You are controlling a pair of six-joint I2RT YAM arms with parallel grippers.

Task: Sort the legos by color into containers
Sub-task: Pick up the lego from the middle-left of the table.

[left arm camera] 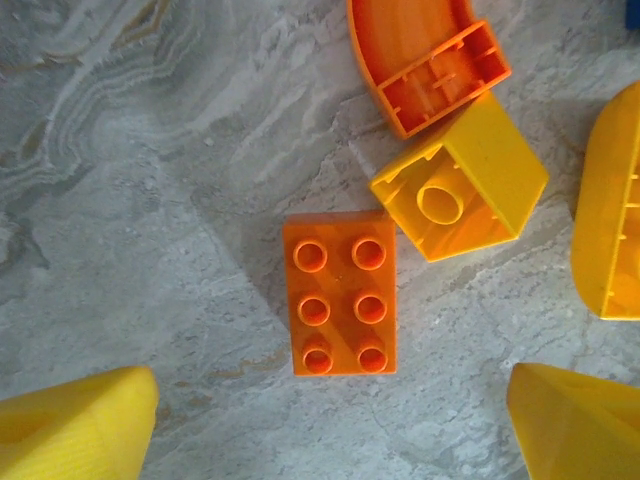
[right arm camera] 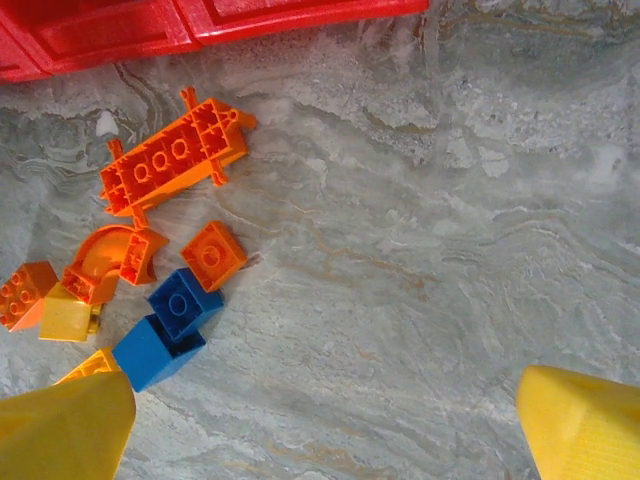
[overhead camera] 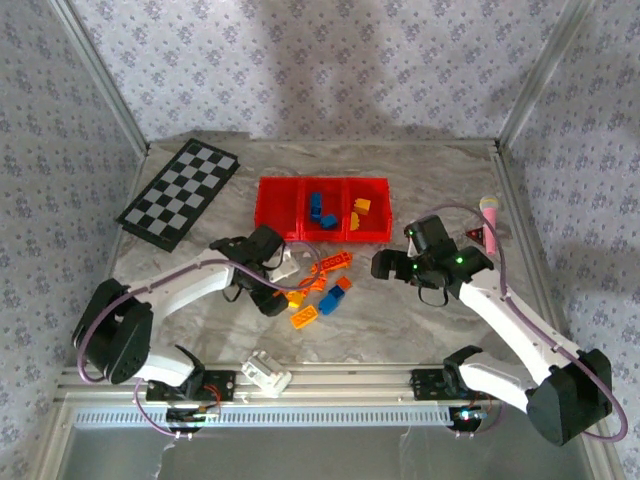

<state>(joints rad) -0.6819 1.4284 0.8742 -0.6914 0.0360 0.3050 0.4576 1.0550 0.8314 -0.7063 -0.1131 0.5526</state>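
Below the left gripper (left arm camera: 325, 435): orange six-stud brick (left arm camera: 340, 292) lies flat on the table (left arm camera: 120, 200), studs up, between wide-open, empty jaws.
Handling: judged light, rigid, smooth-walled hollow plastic; likely to slip or pivot under an off-centre pinch.
Grip point: the two long flat sides, mid-length; room is tight at the corner just beside the yellow brick (left arm camera: 460, 180).
Appearance: glossy orange, two rows of three studs.
Right gripper (right arm camera: 325, 425): fully spread, holding nothing.
Containers (overhead camera: 262, 205): red tray beyond the loose pile; blue pieces in the middle compartment, yellow in the right.
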